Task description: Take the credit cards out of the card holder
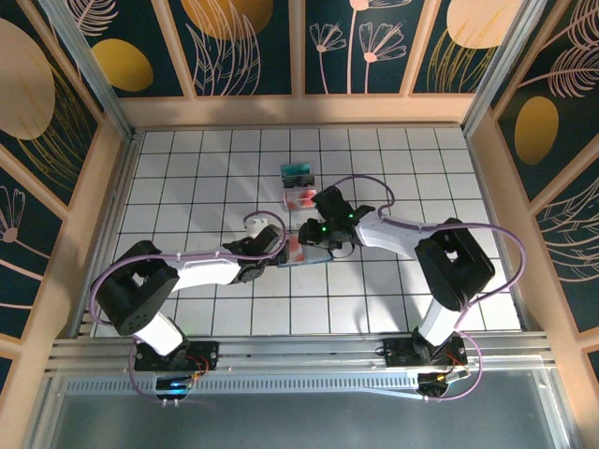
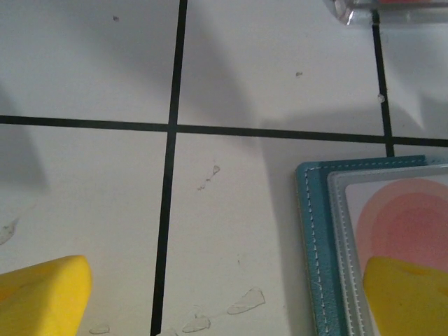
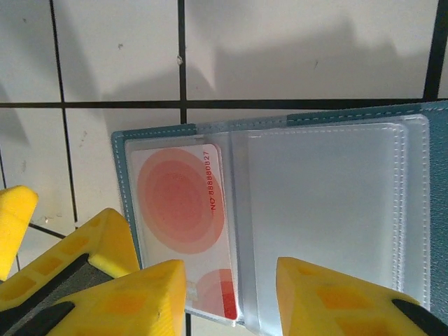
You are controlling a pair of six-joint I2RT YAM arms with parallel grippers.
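The slate-blue card holder (image 3: 280, 203) lies open on the white tiles, also seen between both arms from above (image 1: 307, 256). A whitish-pink credit card (image 3: 182, 203) with red circles sits in its left clear pocket. My right gripper (image 3: 231, 301) hovers over the holder's near edge, jaws apart, with the card's lower corner and the sleeve fold between the fingertips. My left gripper (image 2: 224, 301) stands wide open; its right finger (image 2: 406, 297) rests on the holder (image 2: 315, 231) over the card. A teal card (image 1: 299, 174) and a clear plastic case with something whitish-pink and red inside lie on the tiles beyond.
A wooden rim bounds the gridded table (image 1: 187, 168), with painted panels behind. The two arms meet at the middle, their purple cables looping above. A metal rail (image 1: 299, 355) runs along the near edge by the arm bases.
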